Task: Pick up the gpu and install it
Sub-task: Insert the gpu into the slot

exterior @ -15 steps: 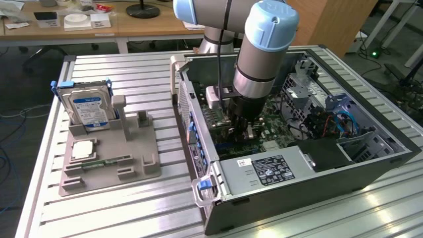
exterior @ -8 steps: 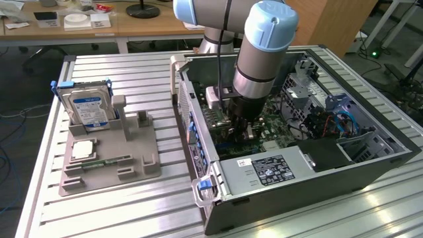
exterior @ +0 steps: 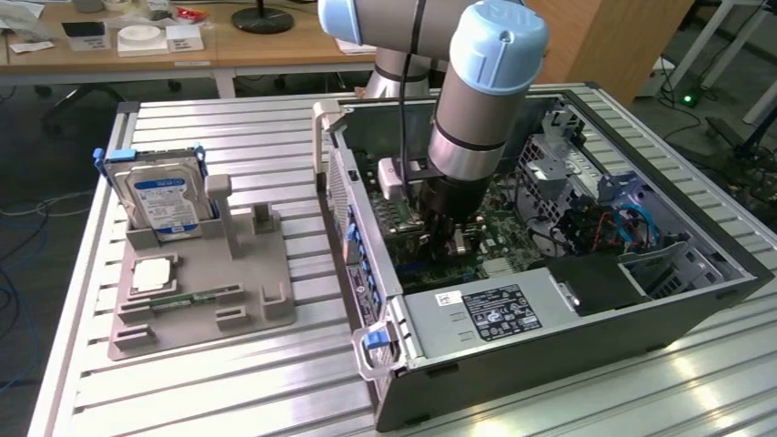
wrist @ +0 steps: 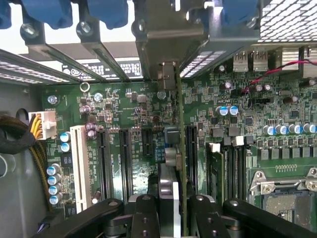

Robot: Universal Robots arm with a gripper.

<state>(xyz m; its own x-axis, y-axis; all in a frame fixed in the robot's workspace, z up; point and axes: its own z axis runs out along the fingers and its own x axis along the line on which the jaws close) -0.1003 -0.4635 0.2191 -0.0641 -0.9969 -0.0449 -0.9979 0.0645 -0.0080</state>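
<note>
claw: the claw (wrist: 171, 210) is closed part of the way, its black fingers (wrist: 145, 218) loosening around the gpu (wrist: 179, 148).
gpu: thin flat card, seen on its edge, standing upright between the fingers and reaching forward from the claw over the motherboard (wrist: 124, 104), along the dark slots (wrist: 105, 158).
arm: grey metal tube with light blue caps, the claw (exterior: 439, 238) low inside the computer case (exterior: 680, 228).
motherboard: green, crowded with small round capacitors.
bench: ribbed metal, beside the claw; a grey tray (exterior: 200, 291) on it holds a silver hard drive (exterior: 164, 200) upright.
</note>
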